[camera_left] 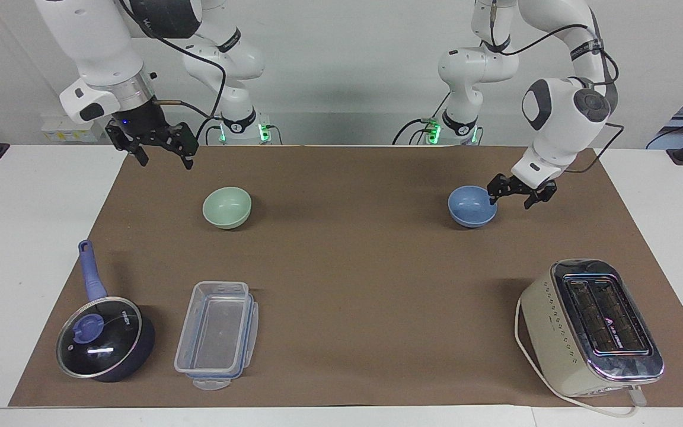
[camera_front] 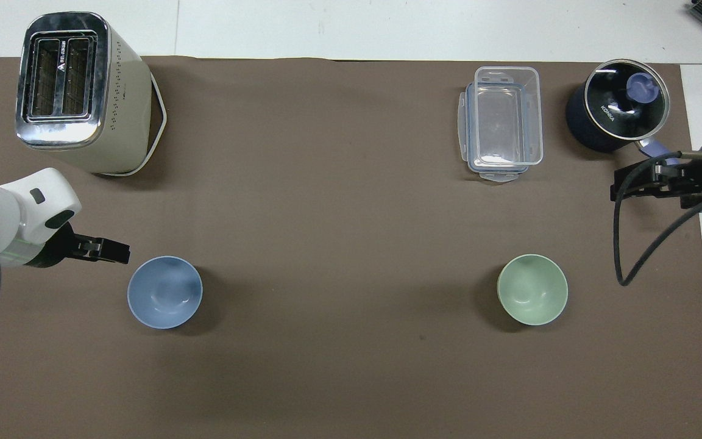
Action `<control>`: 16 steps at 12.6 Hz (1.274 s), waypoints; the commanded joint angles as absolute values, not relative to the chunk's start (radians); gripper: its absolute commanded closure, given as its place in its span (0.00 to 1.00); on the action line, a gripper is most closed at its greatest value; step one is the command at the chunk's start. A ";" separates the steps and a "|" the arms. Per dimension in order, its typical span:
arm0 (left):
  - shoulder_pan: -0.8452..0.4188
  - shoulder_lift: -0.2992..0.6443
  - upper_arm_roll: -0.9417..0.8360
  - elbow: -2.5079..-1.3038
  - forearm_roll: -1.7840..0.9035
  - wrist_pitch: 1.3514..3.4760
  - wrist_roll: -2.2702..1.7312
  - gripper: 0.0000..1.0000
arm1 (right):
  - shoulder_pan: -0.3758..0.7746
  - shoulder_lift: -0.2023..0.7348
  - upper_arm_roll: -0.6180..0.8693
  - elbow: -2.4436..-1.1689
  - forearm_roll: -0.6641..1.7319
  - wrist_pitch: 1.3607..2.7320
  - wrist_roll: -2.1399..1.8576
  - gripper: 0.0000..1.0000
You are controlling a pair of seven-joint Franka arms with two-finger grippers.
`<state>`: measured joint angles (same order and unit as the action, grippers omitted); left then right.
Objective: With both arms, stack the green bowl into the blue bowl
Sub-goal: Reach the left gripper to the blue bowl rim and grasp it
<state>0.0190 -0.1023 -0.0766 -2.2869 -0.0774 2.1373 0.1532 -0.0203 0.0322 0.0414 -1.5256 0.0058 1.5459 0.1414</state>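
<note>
low at the right of the facing view, the left gripper [camera_left: 516, 196] hangs just beside the blue bowl [camera_left: 472, 206], above the rim on the left arm's end of the table, with its two black fingers spread apart and pointing down; one finger is still a little way above the rim. the left arm bends sharply at a white elbow above it, the wrist angled down toward the bowl. in the overhead view the same gripper [camera_front: 107, 250] lies at mid-left, just up and left of the blue bowl [camera_front: 164, 292]. the right gripper [camera_left: 160, 155] hovers at the upper left of the facing view over the brown mat [camera_left: 353, 267], its fingers wide apart and holding nothing, the forearm slanting down from the top edge; that arm waits. the green bowl [camera_left: 226, 207] stands upright on the mat, below and right of that gripper, well apart from the blue bowl. lower left hold a lidded saucepan [camera_left: 104, 338] and a clear food container [camera_left: 217, 335]; a toaster [camera_left: 593, 326] sits lower right.
</note>
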 commanded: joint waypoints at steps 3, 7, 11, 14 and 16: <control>-0.005 -0.068 -0.081 -2.391 -0.095 2.295 0.169 0.00 | -0.029 0.009 0.044 -1.557 0.009 1.568 0.129 0.00; -0.009 -0.020 -0.081 -2.398 -0.095 2.310 0.170 1.00 | -0.031 0.009 0.044 -1.557 0.009 1.568 0.127 0.00; -0.008 -0.032 -0.081 -2.361 -0.095 2.266 0.170 1.00 | -0.031 0.008 0.044 -1.557 0.011 1.568 0.127 0.00; -0.008 -0.051 -0.081 -2.284 -0.097 2.148 0.164 1.00 | -0.031 0.008 0.043 -1.557 0.011 1.568 0.126 0.00; -0.005 -0.070 -0.081 -2.247 -0.104 2.100 0.163 1.00 | -0.031 0.008 0.043 -1.559 0.009 1.568 0.124 0.00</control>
<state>0.0039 -0.0466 -0.0913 -2.2790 -0.0855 2.1576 0.1587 -0.0203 0.0322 0.0413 -1.5257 0.0058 1.5459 0.1414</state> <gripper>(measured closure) 0.934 0.000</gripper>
